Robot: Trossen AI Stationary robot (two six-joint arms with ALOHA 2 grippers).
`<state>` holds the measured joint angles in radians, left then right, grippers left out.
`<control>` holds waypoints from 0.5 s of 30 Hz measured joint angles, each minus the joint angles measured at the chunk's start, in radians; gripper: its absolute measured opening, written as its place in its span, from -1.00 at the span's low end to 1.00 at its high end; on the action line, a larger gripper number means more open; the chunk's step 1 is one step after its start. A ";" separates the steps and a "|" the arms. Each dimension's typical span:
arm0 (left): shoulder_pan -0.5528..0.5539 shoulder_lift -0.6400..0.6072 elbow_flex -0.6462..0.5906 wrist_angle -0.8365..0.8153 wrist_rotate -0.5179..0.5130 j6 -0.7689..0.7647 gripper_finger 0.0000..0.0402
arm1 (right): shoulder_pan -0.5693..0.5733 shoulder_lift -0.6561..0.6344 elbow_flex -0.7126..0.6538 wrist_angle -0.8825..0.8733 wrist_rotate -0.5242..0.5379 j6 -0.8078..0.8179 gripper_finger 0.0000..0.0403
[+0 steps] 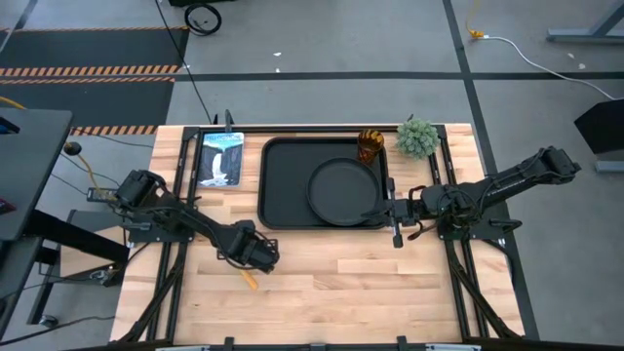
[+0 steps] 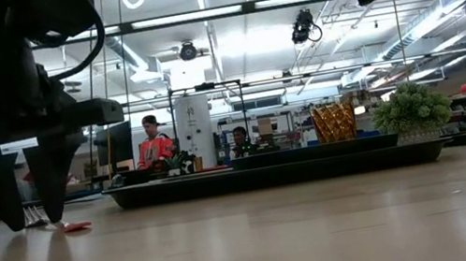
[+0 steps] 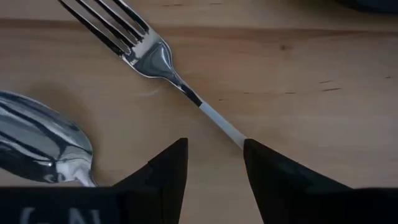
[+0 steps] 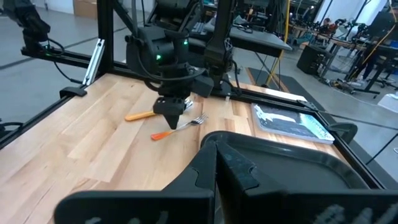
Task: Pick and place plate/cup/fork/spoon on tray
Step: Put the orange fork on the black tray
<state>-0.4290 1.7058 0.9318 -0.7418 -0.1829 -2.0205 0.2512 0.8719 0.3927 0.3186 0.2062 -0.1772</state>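
The fork (image 3: pixel 149 56) and the spoon (image 3: pixel 43 143) lie flat on the wooden table near its front left, orange handles toward the near edge (image 4: pixel 160 135). My left gripper (image 3: pixel 214 165) is open, pointing down just above the table (image 2: pixel 36 218), over the fork's neck. The round black plate (image 1: pixel 341 190) lies in the black tray (image 1: pixel 265 185). The amber cup (image 1: pixel 370 146) stands in the tray's far right corner. My right gripper (image 1: pixel 393 216) is shut and empty at the tray's right rim. My left gripper stands over the fork from above, fingers across it. The fork's neck (image 3: pixel 224 127) runs under one fingertip (image 3: pixel 261 162), which hides the place; I cannot tell whether it touches. The fork lies flat on the table.
A small green plant (image 1: pixel 417 137) stands off the tray's far right corner. A picture book (image 1: pixel 221 158) lies left of the tray. Bare wood stretches along the table's near side (image 1: pixel 370 292). People show in the room behind (image 2: pixel 155 148).
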 joint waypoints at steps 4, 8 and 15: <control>0.001 0.001 0.005 -0.002 -0.005 0.017 -0.17 | 0.000 0.000 0.000 0.001 0.000 -0.001 -0.96; 0.001 0.003 0.020 0.000 0.000 0.043 -0.17 | 0.000 0.000 0.000 0.002 0.000 -0.001 -0.96; 0.001 0.003 0.024 0.024 -0.003 0.042 -0.17 | 0.000 0.000 0.000 0.003 0.000 -0.001 -0.96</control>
<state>-0.4282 1.7088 0.9554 -0.7183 -0.1859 -1.9781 0.2512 0.8719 0.3927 0.3216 0.2059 -0.1780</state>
